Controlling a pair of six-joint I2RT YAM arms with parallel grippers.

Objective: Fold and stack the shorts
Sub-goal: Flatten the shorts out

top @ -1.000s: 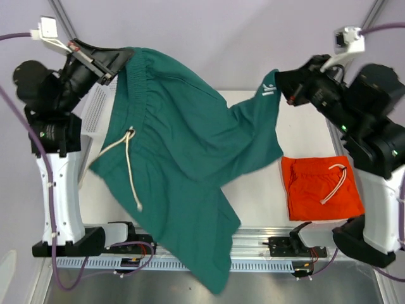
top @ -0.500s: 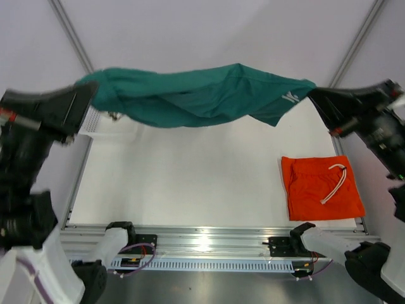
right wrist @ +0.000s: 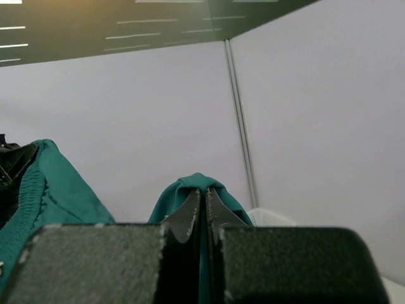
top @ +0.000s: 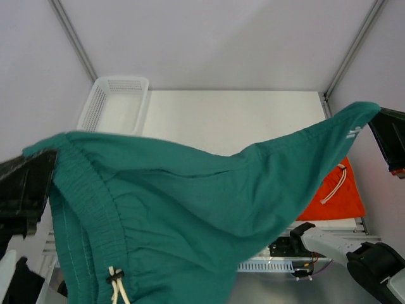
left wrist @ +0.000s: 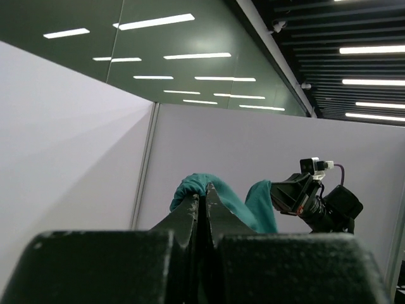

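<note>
The green shorts (top: 190, 209) are soft, matt cloth, smooth across the legs and finely ribbed along the gathered waistband (top: 82, 221), with a twisted off-white cord (top: 117, 290). The orange shorts (top: 342, 202) are matt cloth too, with a smooth white drawstring (top: 335, 185). The basket (top: 114, 104) is white plastic mesh. The tabletop (top: 240, 120) looks smooth, white and matt. The left claw (left wrist: 201, 197) and right claw (right wrist: 204, 193) are black plastic with a dull, grainy surface. The rail (top: 261, 266) is bare silvery metal.
</note>
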